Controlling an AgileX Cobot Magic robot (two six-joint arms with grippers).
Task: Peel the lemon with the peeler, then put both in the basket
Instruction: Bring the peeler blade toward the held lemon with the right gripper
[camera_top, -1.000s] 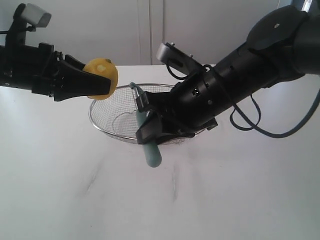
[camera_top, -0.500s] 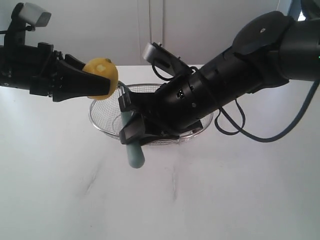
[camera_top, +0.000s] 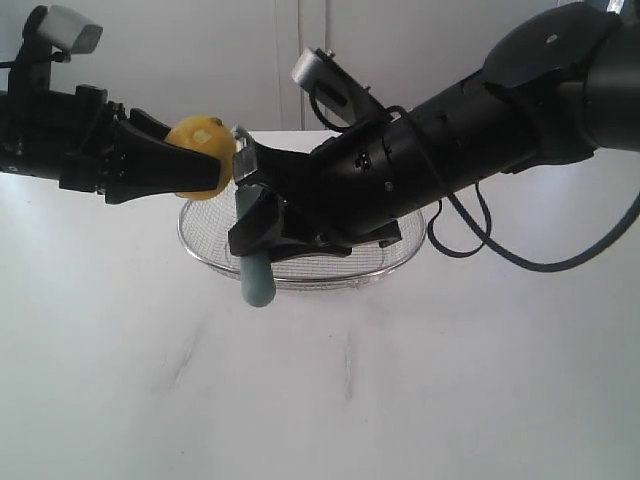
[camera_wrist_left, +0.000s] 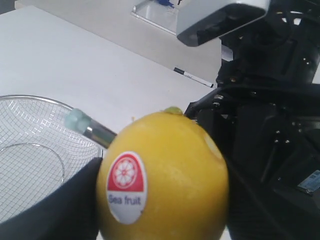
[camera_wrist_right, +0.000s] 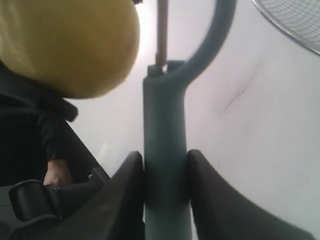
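**Peeler brought up beside the held lemon**

Swinging across toward the left side of the scene since a second ago, the right arm has carried the peeler (camera_top: 254, 280) from in front of the basket's middle to right beside the lemon (camera_top: 200, 155). The left arm and its fruit have stayed where they were.

The left gripper (camera_top: 195, 165) is clamped on the lemon, one dark finger in front of it and one behind. It holds the fruit in the air above the left rim of the basket (camera_top: 340, 272). A red and white sticker (camera_wrist_left: 125, 185) reading "Sea fruit" faces the left wrist camera.

The right gripper (camera_top: 248, 210) is closed on the peeler's thick teal handle, with a finger (camera_wrist_right: 127, 195) pressed against each side. The handle stands nearly upright, its lower end hanging free in front of the basket's left front rim. The curved head and metal blade point up, next to the side of the lemon that faces the right arm. Whether the blade touches the skin cannot be told; the right wrist view shows a sliver of light between them.

The basket rests on the white table (camera_top: 450, 380), beneath and behind both grippers, with nothing visible inside it.
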